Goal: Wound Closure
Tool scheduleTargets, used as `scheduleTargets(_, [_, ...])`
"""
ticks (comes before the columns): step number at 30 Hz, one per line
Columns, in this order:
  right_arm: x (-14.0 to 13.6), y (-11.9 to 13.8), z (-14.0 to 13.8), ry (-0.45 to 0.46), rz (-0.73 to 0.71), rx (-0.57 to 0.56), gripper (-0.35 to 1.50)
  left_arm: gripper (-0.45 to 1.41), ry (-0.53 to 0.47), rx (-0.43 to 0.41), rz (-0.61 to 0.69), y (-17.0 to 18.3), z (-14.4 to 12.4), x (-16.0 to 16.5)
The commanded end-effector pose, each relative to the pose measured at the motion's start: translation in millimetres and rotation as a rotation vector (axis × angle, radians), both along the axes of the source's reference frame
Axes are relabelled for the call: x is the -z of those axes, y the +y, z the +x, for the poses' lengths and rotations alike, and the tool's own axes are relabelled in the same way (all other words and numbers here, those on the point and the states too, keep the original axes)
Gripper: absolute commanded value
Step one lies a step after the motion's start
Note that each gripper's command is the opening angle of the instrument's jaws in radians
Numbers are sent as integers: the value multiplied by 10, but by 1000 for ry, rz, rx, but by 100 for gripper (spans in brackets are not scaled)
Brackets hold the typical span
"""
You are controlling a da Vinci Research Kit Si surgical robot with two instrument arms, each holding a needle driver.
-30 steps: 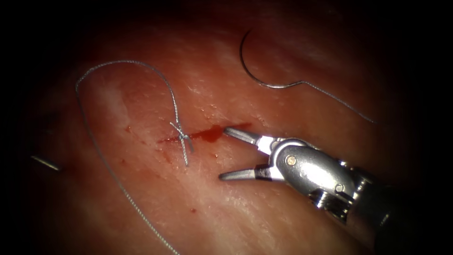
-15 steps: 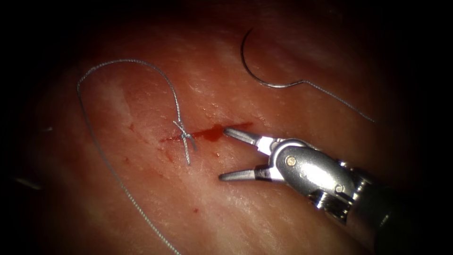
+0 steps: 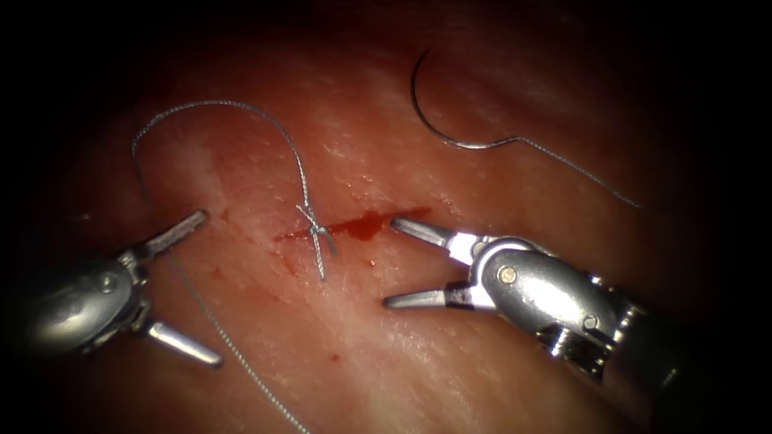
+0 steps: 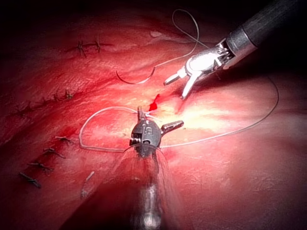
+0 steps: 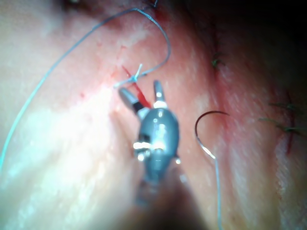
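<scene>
The cut (image 3: 354,227) runs across the tissue (image 3: 418,370) with red fluid in it. A tied knot (image 3: 316,231) sits on its left part, with short ends beside it. From the knot the thread (image 3: 217,103) loops up, over to the left and down past my left tool. The curved needle (image 3: 438,120) lies free on the tissue beyond the cut's right end, held by neither tool and not in the tissue. My left tool (image 3: 205,288) is left of the cut, jaws open, holding nothing. My right tool (image 3: 390,262) is at the cut's right end, jaws open and holding nothing.
Several older stitched cuts (image 4: 48,100) lie on the tissue away from this one. The needle (image 4: 134,80) trails a thread tail (image 3: 579,173) to the right. The long thread strand (image 3: 241,366) crosses the gap between my left tool's jaws.
My left tool has come in from the left with its jaws open, up beside the long thread strand. My right tool has shifted slightly to the right, jaws still open.
</scene>
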State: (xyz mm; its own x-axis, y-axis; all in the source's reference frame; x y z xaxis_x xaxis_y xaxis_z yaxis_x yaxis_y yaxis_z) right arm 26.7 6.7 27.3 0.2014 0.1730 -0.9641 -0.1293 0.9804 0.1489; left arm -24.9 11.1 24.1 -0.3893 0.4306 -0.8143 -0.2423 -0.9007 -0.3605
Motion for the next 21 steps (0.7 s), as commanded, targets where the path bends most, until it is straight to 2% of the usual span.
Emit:
scheduleTargets(1, [-2,4,4,2,-2,3,138,89,7,-29,2,-4,-9,-13])
scheduleTargets(5, [0,3,1,4,-1,5,138,88,15,-118,-5,-22,-17,-37])
scheduleTargets(7, [1,5,-1,4,0,6,138,88,4,-129,8,-23,-18,-45])
scheduleTargets(12, [1,12,-12,1,4,-8,135,84,-21,-100,28,-5,-27,-57])
scheduleTargets(13, [1,13,-19,-3,3,-19,133,84,-29,-75,21,6,-35,-63])
scheduleTargets(21, [1,10,-47,-24,19,-52,128,78,-55,-37,28,46,-65,-71])
